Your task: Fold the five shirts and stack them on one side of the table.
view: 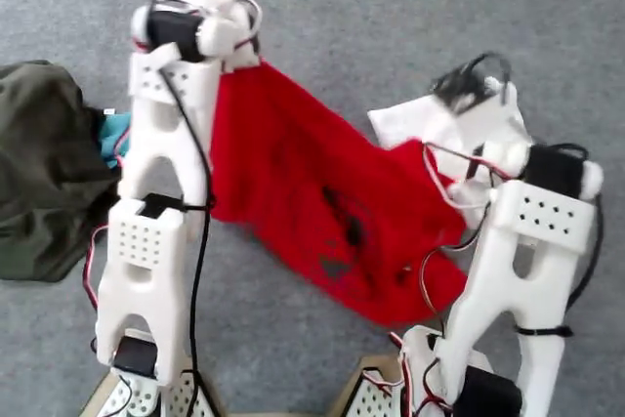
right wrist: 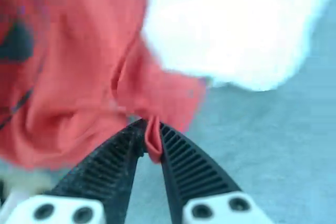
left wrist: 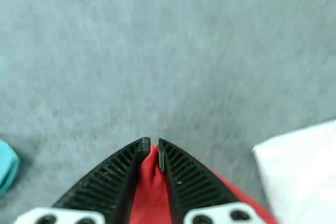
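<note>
A red shirt (view: 312,192) with a dark print hangs stretched between the two arms above the grey table (view: 391,36). My left gripper (left wrist: 151,148) is shut on a pinch of the red shirt (left wrist: 149,192); in the high view this gripper (view: 234,51) holds the shirt's far left corner. My right gripper (right wrist: 152,132) is shut on a fold of the red shirt (right wrist: 79,77); in the high view it (view: 444,178) sits at the shirt's right edge. A white shirt (view: 410,124) lies under the right arm, and it shows as a white cloth (right wrist: 236,24) beyond the gripper.
A dark olive shirt (view: 39,173) lies bunched at the table's left edge, with a bit of turquoise cloth (view: 112,134) beside it. The turquoise cloth (left wrist: 6,166) and the white shirt (left wrist: 299,171) flank the left gripper. Bare grey table stretches along the far side.
</note>
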